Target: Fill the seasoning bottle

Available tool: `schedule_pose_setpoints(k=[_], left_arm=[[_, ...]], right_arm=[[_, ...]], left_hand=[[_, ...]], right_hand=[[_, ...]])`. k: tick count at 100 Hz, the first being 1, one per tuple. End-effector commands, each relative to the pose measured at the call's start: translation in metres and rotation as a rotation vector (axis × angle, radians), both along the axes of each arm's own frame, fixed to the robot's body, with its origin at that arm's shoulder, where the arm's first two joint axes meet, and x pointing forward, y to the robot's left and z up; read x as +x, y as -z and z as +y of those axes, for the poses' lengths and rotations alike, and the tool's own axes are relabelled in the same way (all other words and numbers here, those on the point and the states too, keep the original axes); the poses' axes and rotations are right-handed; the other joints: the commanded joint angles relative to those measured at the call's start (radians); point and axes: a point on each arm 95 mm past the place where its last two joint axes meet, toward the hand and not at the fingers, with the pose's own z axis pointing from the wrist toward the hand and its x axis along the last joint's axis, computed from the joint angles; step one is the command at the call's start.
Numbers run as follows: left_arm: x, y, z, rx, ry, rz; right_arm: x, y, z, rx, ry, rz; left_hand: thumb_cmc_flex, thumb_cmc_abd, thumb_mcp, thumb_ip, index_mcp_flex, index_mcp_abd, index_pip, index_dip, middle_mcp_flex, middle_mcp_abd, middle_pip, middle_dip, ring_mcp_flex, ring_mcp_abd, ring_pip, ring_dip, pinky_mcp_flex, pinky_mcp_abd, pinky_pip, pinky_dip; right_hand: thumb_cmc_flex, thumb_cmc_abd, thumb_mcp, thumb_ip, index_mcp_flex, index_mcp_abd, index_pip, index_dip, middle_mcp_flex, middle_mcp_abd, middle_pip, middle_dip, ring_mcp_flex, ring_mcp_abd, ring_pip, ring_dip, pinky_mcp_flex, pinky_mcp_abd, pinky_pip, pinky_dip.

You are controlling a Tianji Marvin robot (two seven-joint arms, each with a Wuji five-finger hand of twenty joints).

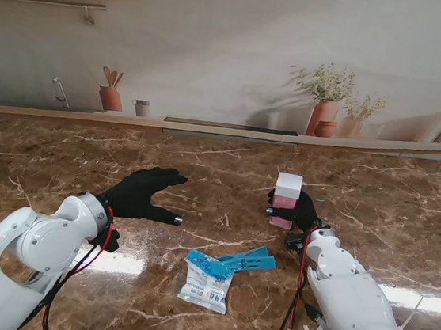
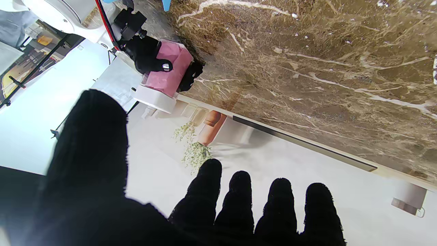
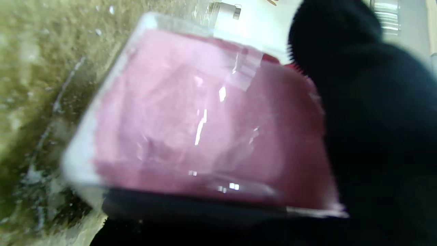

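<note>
We find the right hand [image 1: 304, 212] clamped around the seasoning bottle [image 1: 286, 199], which stands upright on the bench [image 1: 61, 163] right of centre, its white lid [image 1: 288, 183] on and its clear body showing pink contents. The right wrist view confirms the fingers [image 3: 375, 130] pressed against the bottle's side. The left hand [image 1: 144, 193] hovers over the bench well to the left, fingers spread and holding nothing. In our judgement the step in hand is securing the bottle so that the lid can come off; we advise keeping the grip low on the body, clear of the lid, holding the bottle upright so nothing spills, and bringing the left hand across to work the lid while the right steadies it. Count: one bottle; one white refill packet [image 1: 206, 285] lying nearer to us at centre; one blue bag clip touching the packet's top; two hands.
</note>
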Motion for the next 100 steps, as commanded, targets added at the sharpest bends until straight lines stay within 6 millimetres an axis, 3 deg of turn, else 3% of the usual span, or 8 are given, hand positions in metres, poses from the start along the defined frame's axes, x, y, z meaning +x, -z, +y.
schedule_pose_setpoints(k=[1, 10, 14, 30, 38, 57, 92, 100], left_arm=[[0.000, 0.002, 0.000, 0.002, 0.003, 0.005], [0.000, 0.002, -0.001, 0.005, 0.004, 0.004], [0.000, 0.001, -0.001, 0.005, 0.003, 0.005], [0.001, 0.001, 0.000, 0.011, 0.006, 0.007], [0.000, 0.001, 0.000, 0.011, 0.005, 0.008], [0.000, 0.002, -0.001, 0.007, 0.006, 0.013], [0.000, 0.004, -0.001, -0.005, 0.009, 0.013], [-0.002, 0.005, -0.001, -0.005, 0.010, 0.016]], right_arm=[[-0.002, 0.004, 0.002, 0.011, -0.009, 0.013], [-0.002, 0.006, 0.002, 0.006, -0.013, 0.017], [-0.003, 0.007, 0.001, 0.004, -0.016, 0.020], [-0.004, 0.011, 0.001, 0.009, -0.019, 0.036], [-0.005, 0.013, 0.001, 0.009, -0.020, 0.042], [-0.008, 0.015, 0.000, 0.009, -0.021, 0.047], [-0.014, 0.017, -0.007, -0.040, -0.002, 0.049], [-0.016, 0.018, -0.008, -0.043, 0.000, 0.057]], left_hand=[[0.006, 0.032, -0.043, 0.033, -0.035, -0.036, -0.020, 0.013, -0.048, -0.015, -0.025, 0.001, -0.040, -0.045, -0.022, -0.004, -0.011, 0.001, -0.042, -0.010], [0.008, 0.033, -0.045, 0.033, -0.036, -0.035, -0.021, 0.013, -0.048, -0.016, -0.029, 0.002, -0.040, -0.044, -0.022, -0.003, -0.011, 0.001, -0.042, -0.012], [0.009, 0.034, -0.046, 0.033, -0.036, -0.036, -0.021, 0.013, -0.048, -0.017, -0.030, 0.003, -0.040, -0.045, -0.022, -0.002, -0.011, 0.001, -0.042, -0.012], [0.011, 0.034, -0.051, 0.033, -0.037, -0.037, -0.021, 0.014, -0.048, -0.017, -0.031, 0.006, -0.040, -0.044, -0.021, -0.001, -0.011, 0.002, -0.043, -0.015], [0.014, 0.037, -0.052, 0.034, -0.035, -0.036, -0.021, 0.014, -0.047, -0.017, -0.030, 0.008, -0.039, -0.044, -0.021, -0.001, -0.011, 0.002, -0.043, -0.016], [0.017, 0.039, -0.056, 0.034, -0.033, -0.033, -0.020, 0.015, -0.046, -0.017, -0.030, 0.010, -0.039, -0.043, -0.020, 0.001, -0.011, 0.002, -0.043, -0.017], [0.019, 0.041, -0.063, 0.035, -0.028, -0.029, -0.018, 0.016, -0.046, -0.019, -0.029, 0.013, -0.039, -0.043, -0.020, 0.004, -0.013, 0.005, -0.044, -0.021], [0.021, 0.045, -0.068, 0.036, -0.033, -0.029, -0.020, 0.016, -0.049, -0.020, -0.034, 0.013, -0.045, -0.040, -0.027, 0.004, 0.000, 0.005, -0.091, -0.088]], right_hand=[[0.136, 0.150, 0.242, -0.035, 0.167, -0.322, 0.117, -0.005, 0.000, -0.140, 0.024, -0.009, -0.052, -0.043, -0.016, -0.017, -0.045, 0.038, -0.089, 0.007], [0.114, 0.141, 0.254, -0.016, 0.127, -0.286, 0.002, 0.044, -0.070, -0.130, 0.034, -0.067, -0.104, -0.046, -0.014, -0.035, -0.058, 0.024, -0.112, 0.024], [0.097, 0.140, 0.261, 0.000, 0.107, -0.265, -0.048, 0.075, -0.102, -0.123, 0.029, -0.131, -0.127, -0.046, -0.017, -0.041, -0.067, 0.018, -0.122, 0.029], [0.054, 0.147, 0.262, 0.053, 0.061, -0.210, -0.112, 0.111, -0.164, -0.107, 0.032, -0.163, -0.170, -0.040, -0.021, -0.047, -0.084, 0.006, -0.132, 0.032], [0.031, 0.148, 0.256, 0.093, 0.034, -0.179, -0.188, 0.198, -0.190, -0.104, 0.037, -0.180, -0.186, -0.037, -0.023, -0.058, -0.088, 0.002, -0.139, 0.043], [-0.003, 0.137, 0.255, 0.084, -0.116, -0.087, -0.336, 0.138, -0.282, -0.093, 0.019, -0.192, -0.240, -0.034, -0.049, -0.074, -0.104, -0.010, -0.148, 0.047], [-0.023, 0.142, 0.253, 0.084, -0.255, -0.013, -0.436, 0.070, -0.425, -0.075, -0.025, -0.242, -0.298, -0.027, -0.075, -0.096, -0.116, -0.019, -0.153, 0.056], [-0.022, 0.147, 0.248, 0.085, -0.274, 0.002, -0.452, 0.051, -0.446, -0.070, -0.033, -0.265, -0.303, -0.022, -0.095, -0.114, -0.119, -0.023, -0.155, 0.058]])
